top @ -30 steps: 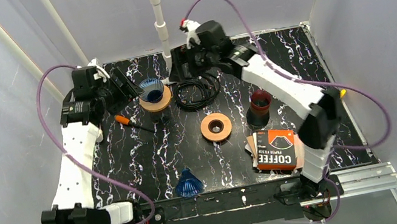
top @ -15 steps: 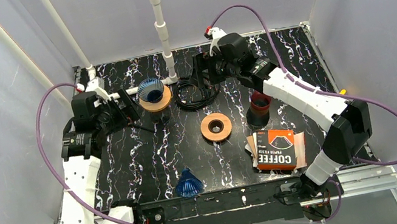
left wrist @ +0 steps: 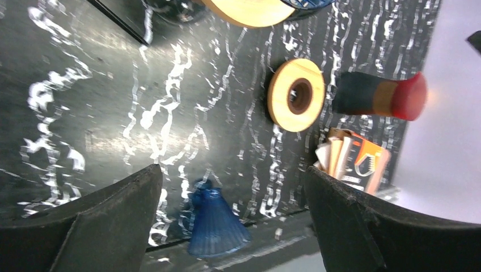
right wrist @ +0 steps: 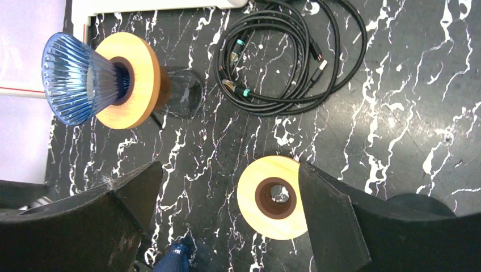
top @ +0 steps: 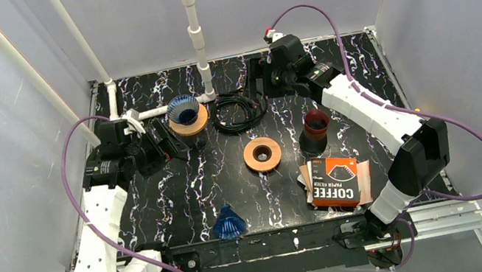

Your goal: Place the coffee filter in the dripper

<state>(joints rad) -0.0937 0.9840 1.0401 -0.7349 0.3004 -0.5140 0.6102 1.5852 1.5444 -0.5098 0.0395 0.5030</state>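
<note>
The orange-and-black pack of paper coffee filters (top: 336, 180) lies at the front right; its edge shows in the left wrist view (left wrist: 354, 161). A blue ribbed dripper (top: 183, 106) sits in a wooden collar on a glass stand at the back left, and also shows in the right wrist view (right wrist: 76, 79). A second blue cone (top: 228, 222) lies at the front edge, seen in the left wrist view (left wrist: 215, 221) too. My left gripper (top: 168, 140) is open and empty beside the stand. My right gripper (top: 256, 79) is open and empty above the back of the table.
A loose wooden ring (top: 261, 154) lies mid-table. A dark cup with a red rim (top: 314, 127) stands right of it. Coiled black cables (top: 239, 110) lie at the back centre. A white pipe post (top: 196, 32) rises at the back, with a white pipe (top: 144, 113) lying beside the dripper.
My left gripper has moved nearer and down the left side, away from the blue dripper's rim. My right gripper has swung right along the back. Both stay open and empty.
</note>
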